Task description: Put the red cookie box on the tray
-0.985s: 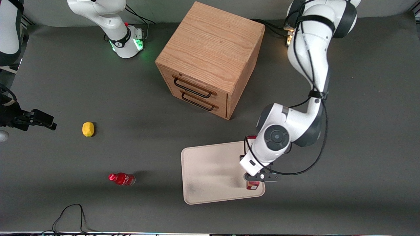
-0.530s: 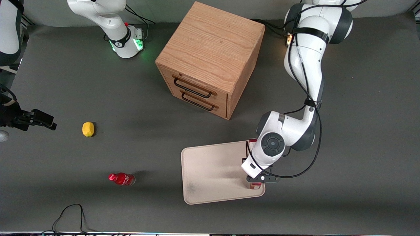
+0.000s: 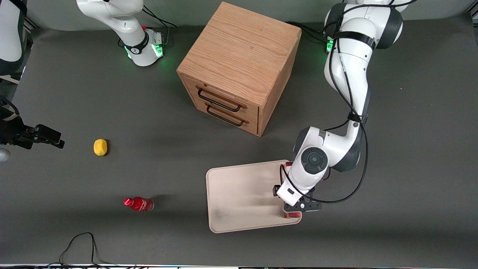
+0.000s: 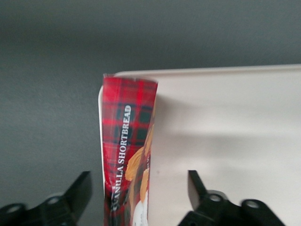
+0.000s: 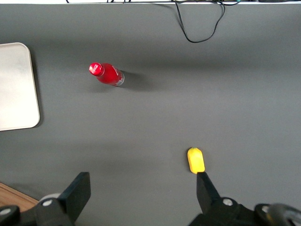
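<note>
Front view: your end effector (image 3: 295, 209) sits low over the tray (image 3: 239, 198), at the tray edge toward the working arm's end of the surface (image 3: 410, 186). Only bits of the red cookie box (image 3: 290, 214) peek out from under the wrist; it lies along that edge of the tray. The wooden drawer cabinet (image 3: 239, 63) stands farther from the camera, while the small red bottle (image 3: 139, 204) and the yellow item (image 3: 100, 147) lie well apart, toward the parked arm's end.

Left wrist view: the red cookie box (image 4: 128, 155) lies lengthwise between the fingers (image 4: 75, 195), tartan side up, right at the tray (image 4: 225, 136) rim near a rounded corner. The end effector (image 4: 136, 197) is spread, with a clear gap on both sides of the carton and nothing pinched. I can't tell whether the box edge rides up on the rim or lies fully inside it.

Right wrist view: the tray (image 5: 16, 84) corner, the bottle (image 5: 106, 74) and the yellow item (image 5: 195, 160) show, nothing task-relevant.

Step, as I judge it: release looks done and the box appears down on the tray. Your next move calls for a straight lift clear without brushing the carton, as it sits close to the edge and a nudge could tip it off.
</note>
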`<state>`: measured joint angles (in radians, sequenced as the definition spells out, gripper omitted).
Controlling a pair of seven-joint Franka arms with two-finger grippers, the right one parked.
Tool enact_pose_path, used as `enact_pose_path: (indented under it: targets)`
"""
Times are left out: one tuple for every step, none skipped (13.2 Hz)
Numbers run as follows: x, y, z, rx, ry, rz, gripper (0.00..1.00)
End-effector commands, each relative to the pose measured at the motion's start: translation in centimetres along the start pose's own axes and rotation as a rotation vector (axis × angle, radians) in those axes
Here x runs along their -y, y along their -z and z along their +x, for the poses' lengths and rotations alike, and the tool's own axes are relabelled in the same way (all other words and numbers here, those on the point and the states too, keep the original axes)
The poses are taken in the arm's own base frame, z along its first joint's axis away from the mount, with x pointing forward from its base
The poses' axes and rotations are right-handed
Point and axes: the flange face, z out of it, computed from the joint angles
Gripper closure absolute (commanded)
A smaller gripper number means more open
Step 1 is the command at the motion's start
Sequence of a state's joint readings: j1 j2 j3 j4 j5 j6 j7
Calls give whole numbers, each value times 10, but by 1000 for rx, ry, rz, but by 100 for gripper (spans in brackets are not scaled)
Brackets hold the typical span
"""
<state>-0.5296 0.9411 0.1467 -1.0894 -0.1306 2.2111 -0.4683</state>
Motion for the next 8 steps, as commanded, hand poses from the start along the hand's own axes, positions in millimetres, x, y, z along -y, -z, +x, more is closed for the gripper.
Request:
enact_pose_path:
  targets:
    - [31, 91, 4, -23, 62, -22, 0]
    - [64, 128, 0, -14, 93, -22, 0]
    - [118, 181, -11, 27, 121, -16, 0]
    - [149, 208, -20, 63, 92, -8, 0]
    - [174, 231, -26, 107, 25, 5, 0]
    - [198, 251, -32, 158, -36, 10, 0]
    - [228, 280, -37, 181, -53, 17, 0]
    - [250, 303, -48, 190, -55, 42, 0]
